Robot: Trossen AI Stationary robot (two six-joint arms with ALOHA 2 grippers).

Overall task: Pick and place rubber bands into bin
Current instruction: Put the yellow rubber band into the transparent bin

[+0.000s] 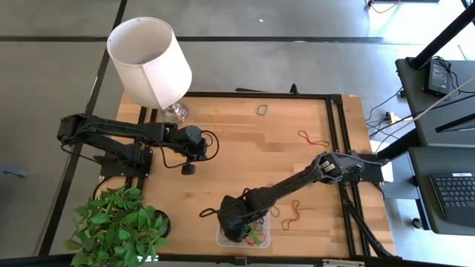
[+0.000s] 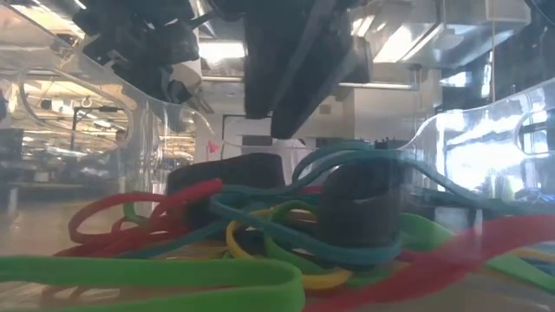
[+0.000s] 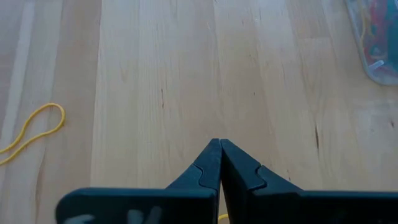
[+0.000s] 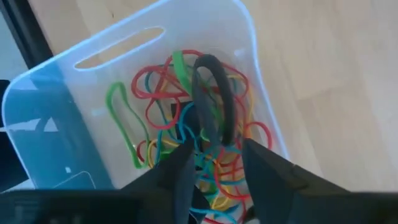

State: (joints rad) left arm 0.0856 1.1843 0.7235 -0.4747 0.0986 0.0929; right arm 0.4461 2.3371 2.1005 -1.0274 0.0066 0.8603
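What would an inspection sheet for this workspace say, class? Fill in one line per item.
Surface: wooden table, mostly bare.
Job's things: bin at the near edge holds many rubber bands; loose bands lie on the table.
Clutter: lamp, plant.
Grippers: right pincer open over the bin, a dark band between its tips; left pincer shut, waiting near the lamp.
Cables: black cables off the right edge.
Surroundings: laptop, grey floor.

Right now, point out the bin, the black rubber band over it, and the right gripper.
bin [image 4: 93, 56]: right wrist view, on its clear wall beside the handle slot.
black rubber band [image 4: 214, 93]: right wrist view, on the loop's upper curve.
right gripper [image 4: 214, 163]: right wrist view, midway between its open fingertips, above the bin.
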